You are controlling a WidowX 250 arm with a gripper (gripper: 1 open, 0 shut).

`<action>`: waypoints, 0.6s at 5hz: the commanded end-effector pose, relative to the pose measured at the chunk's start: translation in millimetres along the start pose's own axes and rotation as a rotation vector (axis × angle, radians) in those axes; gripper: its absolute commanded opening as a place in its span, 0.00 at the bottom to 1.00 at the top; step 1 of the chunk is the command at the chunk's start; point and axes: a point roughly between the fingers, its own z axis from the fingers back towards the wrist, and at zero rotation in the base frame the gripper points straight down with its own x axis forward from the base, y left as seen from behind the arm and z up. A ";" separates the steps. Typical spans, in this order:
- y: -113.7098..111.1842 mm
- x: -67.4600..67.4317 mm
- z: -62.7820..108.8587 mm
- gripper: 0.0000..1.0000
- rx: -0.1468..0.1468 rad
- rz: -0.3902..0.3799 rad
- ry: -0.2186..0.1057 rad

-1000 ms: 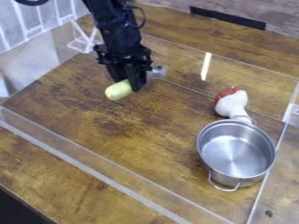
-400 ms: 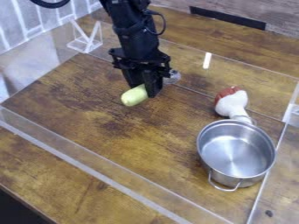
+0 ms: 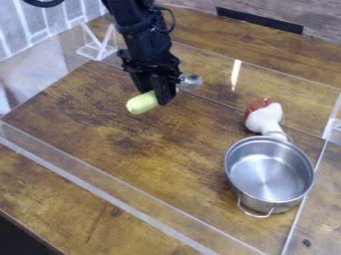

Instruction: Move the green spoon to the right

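The green spoon (image 3: pixel 140 104) has a thick yellow-green handle and a grey metal bowl, and is over the left middle of the wooden table (image 3: pixel 160 149). My black gripper (image 3: pixel 150 97) comes down on it from above, steeply tilted, and is shut on the spoon's middle. The lower, rounded end sticks out below and to the left of the fingers. The grey bowl (image 3: pixel 190 81) juts out on the gripper's right side. Whether the spoon touches the wood I cannot tell.
A steel pot (image 3: pixel 269 171) stands at the front right. A red-and-white object (image 3: pixel 265 116) lies just behind it. A low clear wall (image 3: pixel 120 194) rims the table. A clear rack (image 3: pixel 94 42) stands at the back left, and a white strip (image 3: pixel 236 74) at the back.
The gripper, with the spoon in it, swung a little right and toward the front, then came back left. It now sits only slightly right of where it began.
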 end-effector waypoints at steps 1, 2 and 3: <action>6.1 18.3 30.8 0.00 0.051 0.043 -0.103; 2.7 20.1 31.2 0.00 0.068 0.092 -0.113; 4.6 14.3 27.0 0.00 0.079 0.119 -0.119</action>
